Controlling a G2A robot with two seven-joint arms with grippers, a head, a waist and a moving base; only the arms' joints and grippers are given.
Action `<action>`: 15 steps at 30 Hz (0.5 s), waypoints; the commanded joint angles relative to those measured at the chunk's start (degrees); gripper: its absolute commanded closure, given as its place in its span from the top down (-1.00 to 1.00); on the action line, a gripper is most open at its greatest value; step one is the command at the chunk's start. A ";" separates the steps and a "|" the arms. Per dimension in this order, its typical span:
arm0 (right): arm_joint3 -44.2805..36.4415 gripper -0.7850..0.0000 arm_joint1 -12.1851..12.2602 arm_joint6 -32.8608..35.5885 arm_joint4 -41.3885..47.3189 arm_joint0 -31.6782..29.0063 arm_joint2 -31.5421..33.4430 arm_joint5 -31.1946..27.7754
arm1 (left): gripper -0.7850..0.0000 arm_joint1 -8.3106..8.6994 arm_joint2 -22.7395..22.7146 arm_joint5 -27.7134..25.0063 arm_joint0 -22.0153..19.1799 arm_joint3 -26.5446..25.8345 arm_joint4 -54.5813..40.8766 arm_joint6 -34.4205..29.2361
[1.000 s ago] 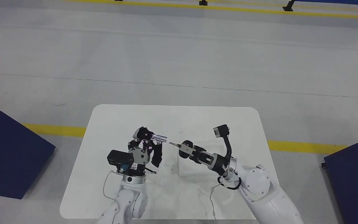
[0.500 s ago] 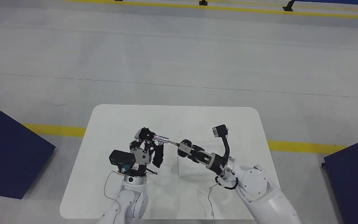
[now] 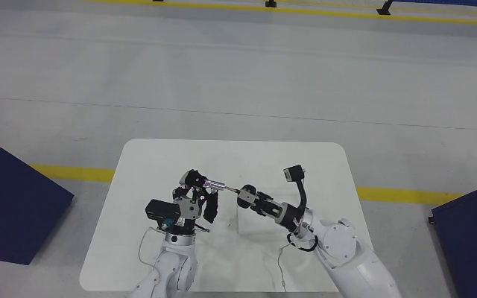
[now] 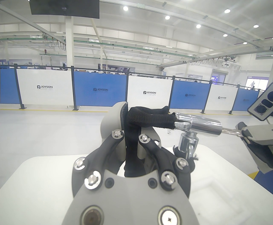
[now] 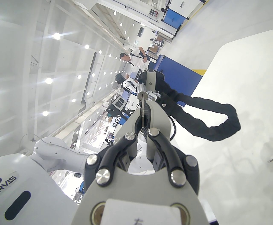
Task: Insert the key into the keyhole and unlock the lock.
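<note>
Right gripper point(image 3: 243, 195), clamping the flat silver key point(image 4: 230, 132), has closed on the chrome cylinder lock point(image 4: 202, 125) — apparently seated, turn pending; left gripper point(image 4: 131, 122) pinches its black fabric sleeve point(image 4: 149, 120).

White desk point(image 3: 141, 231) with rounded corners, which stood on a pale grey floor point(image 3: 238, 74). A yellow line point(image 3: 71, 173) on the floor showed at either side of the desk, and a dark blue panel point(image 3: 22, 212) stood near each front corner. In the left wrist view, a fence point(image 4: 100, 91) of alternating blue and white panels crossed the hall, under round ceiling lights point(image 4: 125, 8) and a dark hanging screen point(image 4: 64, 8).
</note>
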 commanded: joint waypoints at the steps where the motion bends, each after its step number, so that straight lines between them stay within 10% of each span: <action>1: 0.02 -1.00 -0.02 0.16 -0.01 0.00 0.04 -0.06 | -1.00 0.00 0.00 0.00 0.00 0.00 0.00 0.00; 15: 0.21 -1.00 -0.24 0.89 0.06 0.27 0.00 -0.26 | -1.00 0.00 0.00 0.00 0.00 0.00 0.00 0.00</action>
